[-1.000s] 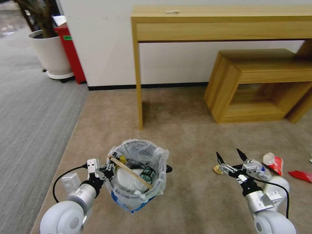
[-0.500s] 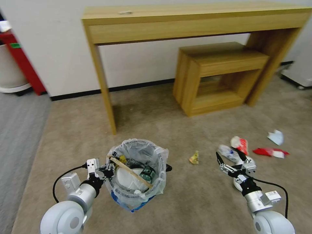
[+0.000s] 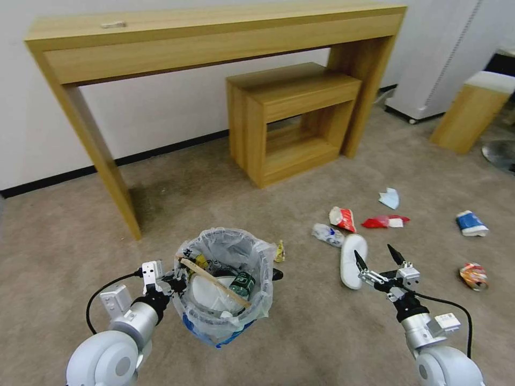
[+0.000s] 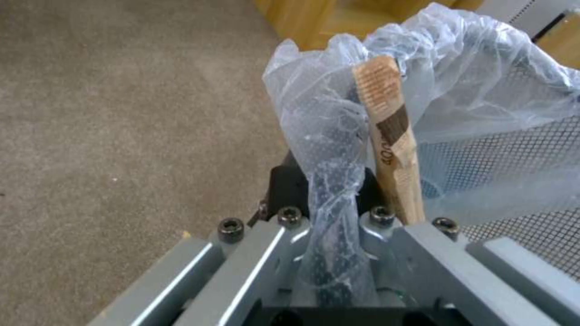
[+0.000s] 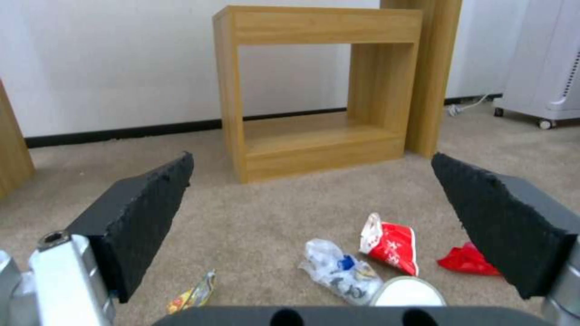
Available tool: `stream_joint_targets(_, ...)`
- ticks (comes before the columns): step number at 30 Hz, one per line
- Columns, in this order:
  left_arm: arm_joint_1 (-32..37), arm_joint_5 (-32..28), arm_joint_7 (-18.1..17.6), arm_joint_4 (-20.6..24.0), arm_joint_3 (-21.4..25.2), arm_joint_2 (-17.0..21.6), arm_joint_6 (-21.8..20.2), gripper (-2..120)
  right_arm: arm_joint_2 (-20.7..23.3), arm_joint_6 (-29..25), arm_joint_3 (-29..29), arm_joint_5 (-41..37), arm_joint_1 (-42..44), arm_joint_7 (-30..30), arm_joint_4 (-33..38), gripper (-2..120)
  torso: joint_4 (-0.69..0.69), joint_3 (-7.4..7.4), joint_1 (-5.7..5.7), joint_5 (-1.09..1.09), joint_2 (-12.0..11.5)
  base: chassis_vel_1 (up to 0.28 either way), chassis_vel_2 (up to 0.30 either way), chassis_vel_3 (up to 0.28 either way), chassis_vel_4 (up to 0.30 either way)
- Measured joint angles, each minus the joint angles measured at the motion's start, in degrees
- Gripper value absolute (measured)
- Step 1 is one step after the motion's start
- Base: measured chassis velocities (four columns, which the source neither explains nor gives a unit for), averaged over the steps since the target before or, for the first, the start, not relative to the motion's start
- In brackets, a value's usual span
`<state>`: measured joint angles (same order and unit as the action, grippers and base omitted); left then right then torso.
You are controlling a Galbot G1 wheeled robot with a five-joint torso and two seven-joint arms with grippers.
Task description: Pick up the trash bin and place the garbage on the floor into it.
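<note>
The trash bin [image 3: 264,292], black mesh lined with a clear bag, hangs in front of me holding a wooden stick [image 3: 214,281], a bottle and white litter. My left gripper [image 3: 173,282] is shut on its bag-covered rim [image 4: 334,149], beside the stick [image 4: 393,145]. Lower right, my right gripper [image 3: 376,258] is open and holds nothing. Garbage lies on the carpet ahead of it: a white slipper [image 3: 353,260], a crushed plastic bottle [image 3: 328,234], red wrappers [image 3: 343,218] [image 3: 384,221], a light-blue mask [image 3: 390,198], a blue-white cup [image 3: 471,223], an orange can [image 3: 474,275]. The right wrist view shows the bottle [image 5: 341,271] and red wrapper [image 5: 391,242] between the open fingers [image 5: 145,217].
A long wooden table [image 3: 214,32] stands against the wall, its leg [image 3: 115,193] just behind the bin. A low wooden shelf unit [image 3: 289,123] sits under it. A white wheeled appliance [image 3: 429,64] and a wooden block [image 3: 469,110] stand at far right. A yellow wrapper [image 3: 279,252] lies beside the bin.
The camera has swung to the right: the plant and red box left the picture, and more litter came into sight. Both grippers keep their poses, the left still holding the bin.
</note>
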<state>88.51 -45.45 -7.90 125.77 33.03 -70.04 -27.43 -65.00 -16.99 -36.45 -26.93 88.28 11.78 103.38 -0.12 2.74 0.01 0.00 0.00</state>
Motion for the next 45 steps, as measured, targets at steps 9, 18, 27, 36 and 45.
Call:
stream_joint_targets(9,-0.4,-0.2,-1.1,-0.5,0.3,0.0,-0.1,3,-0.3,-0.3,0.7,-0.1,-0.9,-0.2,-0.7,100,0.01,0.0,0.0,0.0,0.0,0.0,0.0,0.0,0.0)
stream_joint_targets(18,-0.3,-0.2,-1.4,-0.7,0.9,-0.2,0.1,3,-0.6,-0.9,0.9,0.2,-1.4,-0.6,-1.3,100,0.01,0.0,0.0,0.0,0.0,0.0,0.0,0.0,0.0)
stream_joint_targets(27,-0.2,0.1,-2.5,-0.9,2.5,-0.9,0.5,3,-0.1,-0.9,0.8,0.3,-1.5,-0.9,-1.5,100,0.01,0.0,0.0,0.0,0.0,0.0,0.0,0.0,0.0)
stream_joint_targets(36,-0.2,0.8,-3.0,-1.6,5.8,-0.9,0.3,3,-0.8,-0.7,0.5,0.5,-1.8,-1.1,-2.0,100,0.0,0.0,0.0,0.0,0.0,0.0,0.0,0.0,0.0)
stream_joint_targets(45,-0.7,-0.9,-5.2,-1.6,8.2,-1.4,-1.7,3,-1.8,-0.4,0.2,0.5,-1.9,-1.1,-2.3,100,0.0,0.0,0.0,0.0,0.0,0.0,0.0,0.0,0.0)
